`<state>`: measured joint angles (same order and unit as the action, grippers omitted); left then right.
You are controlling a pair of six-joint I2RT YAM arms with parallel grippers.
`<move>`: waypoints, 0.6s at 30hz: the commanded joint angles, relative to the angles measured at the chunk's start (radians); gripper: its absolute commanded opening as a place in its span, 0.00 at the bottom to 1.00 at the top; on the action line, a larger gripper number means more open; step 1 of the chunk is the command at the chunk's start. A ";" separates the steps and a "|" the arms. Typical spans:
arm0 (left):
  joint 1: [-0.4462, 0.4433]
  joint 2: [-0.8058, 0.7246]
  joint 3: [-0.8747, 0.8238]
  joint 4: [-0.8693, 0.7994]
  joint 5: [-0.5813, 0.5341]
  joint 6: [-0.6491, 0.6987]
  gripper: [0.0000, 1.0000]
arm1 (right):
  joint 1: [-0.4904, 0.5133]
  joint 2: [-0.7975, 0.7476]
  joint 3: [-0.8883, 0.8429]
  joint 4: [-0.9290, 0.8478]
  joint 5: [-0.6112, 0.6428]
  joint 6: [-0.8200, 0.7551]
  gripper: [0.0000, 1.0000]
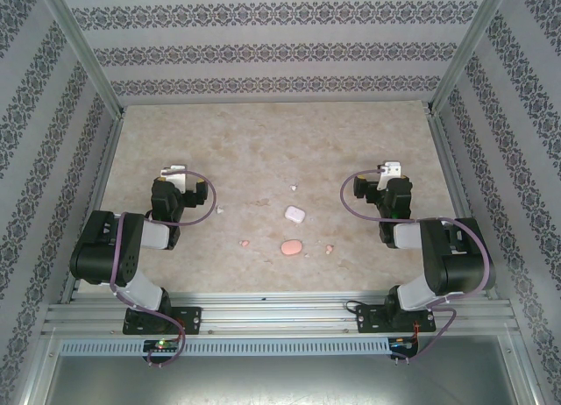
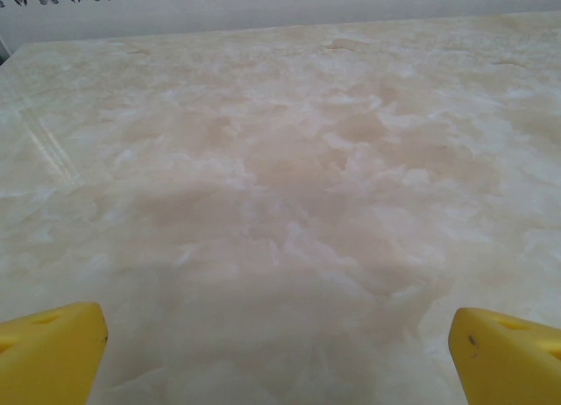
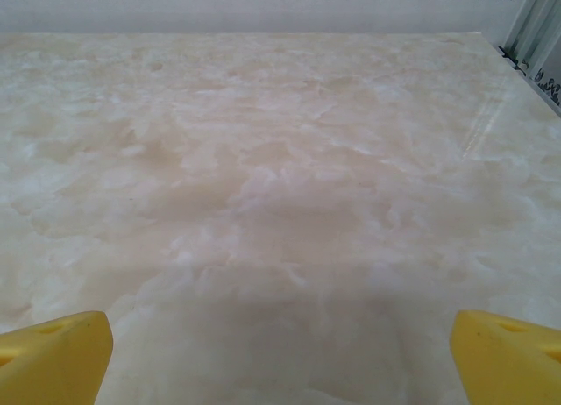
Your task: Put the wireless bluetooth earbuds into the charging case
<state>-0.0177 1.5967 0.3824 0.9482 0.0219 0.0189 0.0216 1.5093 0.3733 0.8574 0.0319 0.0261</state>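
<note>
The left tool [image 2: 280,357] and right tool [image 3: 280,357] are found released and empty. The tiny earbuds [image 1: 244,244] could be flicked across the counter [image 1: 263,142] by an off-centre pinch.

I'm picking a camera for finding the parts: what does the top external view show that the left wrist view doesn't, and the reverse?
Top external: the white case, the pink case, the earbuds scattered around them, plus the left arm and right arm. Left wrist: the left gripper close up, yellow fingertips wide apart. Shared: the marbled table and patterned wall.
</note>
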 commanded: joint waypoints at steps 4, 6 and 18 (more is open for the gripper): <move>0.009 -0.078 0.022 -0.097 0.001 0.001 1.00 | -0.009 -0.158 0.071 -0.224 -0.006 0.028 0.98; 0.009 -0.111 0.029 -0.139 0.006 0.003 1.00 | -0.009 -0.217 0.114 -0.380 -0.016 0.073 0.98; 0.008 -0.394 0.190 -0.609 0.387 0.102 1.00 | 0.118 -0.509 0.216 -0.915 0.032 0.245 0.98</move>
<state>-0.0177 1.2358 0.5198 0.5201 0.2111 0.0654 0.1032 1.0370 0.5430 0.1356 0.0338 0.2054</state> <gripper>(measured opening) 0.999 0.981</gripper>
